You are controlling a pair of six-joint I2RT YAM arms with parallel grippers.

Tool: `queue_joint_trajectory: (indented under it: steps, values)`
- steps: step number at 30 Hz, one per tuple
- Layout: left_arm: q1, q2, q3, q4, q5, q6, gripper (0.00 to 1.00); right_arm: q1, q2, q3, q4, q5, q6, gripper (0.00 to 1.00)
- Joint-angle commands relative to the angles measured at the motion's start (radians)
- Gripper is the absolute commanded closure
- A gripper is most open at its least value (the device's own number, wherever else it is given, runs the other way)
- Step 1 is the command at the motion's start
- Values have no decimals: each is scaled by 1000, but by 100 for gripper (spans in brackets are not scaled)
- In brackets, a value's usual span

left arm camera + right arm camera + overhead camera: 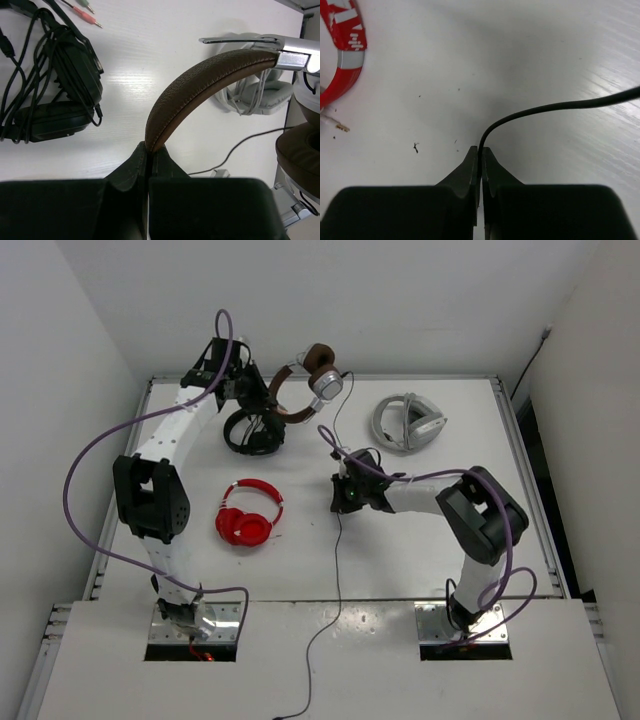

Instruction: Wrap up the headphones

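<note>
The headphones (312, 375), with brown headband and silver cups, hang above the table's far middle. My left gripper (262, 398) is shut on the brown headband (200, 82), which arcs up and right from the fingertips to a silver cup (300, 55). Their thin black cable (338, 540) runs down the table and off the near edge. My right gripper (343, 498) sits low at the table's centre, shut on that cable (545, 107), which curves out of the closed fingertips toward the right.
Black headphones (252, 432) with tangled cord lie beside the left gripper. Red headphones (248, 515) lie left of centre, close to the right gripper. White-grey headphones (408, 422) rest at the far right. The table edge (330, 600) runs in front of the arm bases.
</note>
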Motion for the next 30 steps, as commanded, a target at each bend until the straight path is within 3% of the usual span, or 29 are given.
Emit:
queue_joint_trajectory:
  steps: [1, 6, 12, 23, 30]
  values:
    - [7, -57, -1, 77, -47, -31, 100, 17, -29, 35, 6, -55, -84, 100]
    - [7, -48, -23, 46, -214, -3, 100, -19, -194, 96, -213, -208, -404, 100]
    - [-28, -28, -43, 37, -307, 8, 100, -99, -321, 105, -442, -372, -606, 100]
    - [-217, -37, -83, 28, -507, 182, 100, -41, -309, 295, -681, -337, -966, 100]
    - [-249, -37, -92, 28, -528, 192, 100, -29, -298, 337, -729, -328, -1011, 100]
